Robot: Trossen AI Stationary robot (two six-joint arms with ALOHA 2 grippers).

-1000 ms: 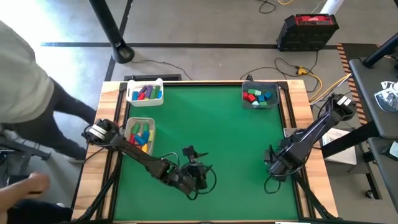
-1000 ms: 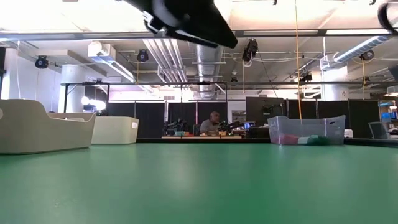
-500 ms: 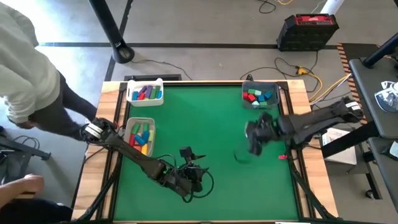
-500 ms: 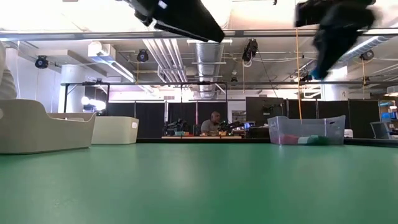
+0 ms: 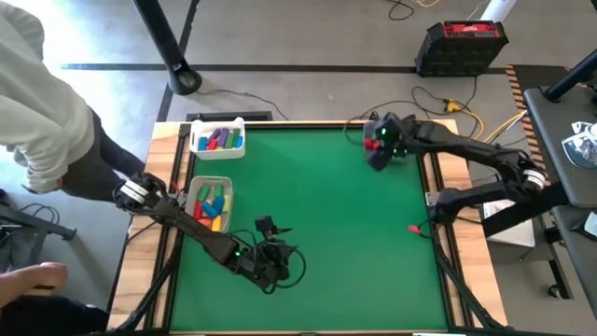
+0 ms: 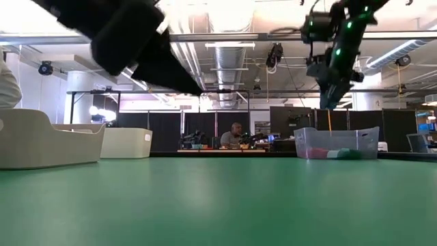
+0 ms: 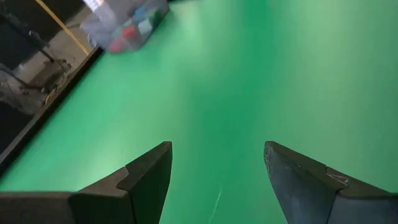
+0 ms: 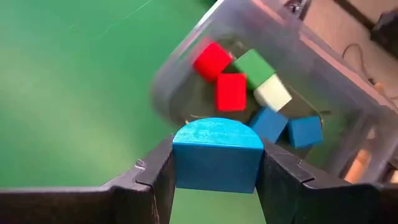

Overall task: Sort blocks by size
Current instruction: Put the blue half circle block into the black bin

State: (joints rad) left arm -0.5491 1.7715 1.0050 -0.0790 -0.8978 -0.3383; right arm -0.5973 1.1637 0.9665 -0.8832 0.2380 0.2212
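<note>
My right gripper (image 5: 378,152) hangs over the near edge of a clear bin (image 5: 392,146) at the table's far right, shut on a blue block (image 8: 216,155) with a rounded top. The bin holds red, green, pale and blue blocks (image 8: 231,91). The low view shows this gripper (image 6: 334,58) well above the bin (image 6: 338,143). My left gripper (image 5: 280,250) stands open near the table's front, left of the middle, and nothing lies between its fingers (image 7: 146,177). More blocks lie in two white trays at the left. My right gripper pinches the blue block between its two fingers, one on each flat side (image 8: 181,167). The rounded top faces away from the wrist. The block is lifted clear, just short of the bin's near wall (image 8: 186,68).
A white tray (image 5: 217,138) with coloured blocks stands at the far left corner, and a second tray (image 5: 210,201) stands nearer along the left edge. A person (image 5: 37,103) stands beside the table's left side. Green table surface (image 5: 345,243) lies between the arms.
My right gripper has risen from low at the table's near right and swung toward the far edge, ending above the clear bin with the blue block in its fingers. My left gripper has shifted a little toward the table's left edge.
</note>
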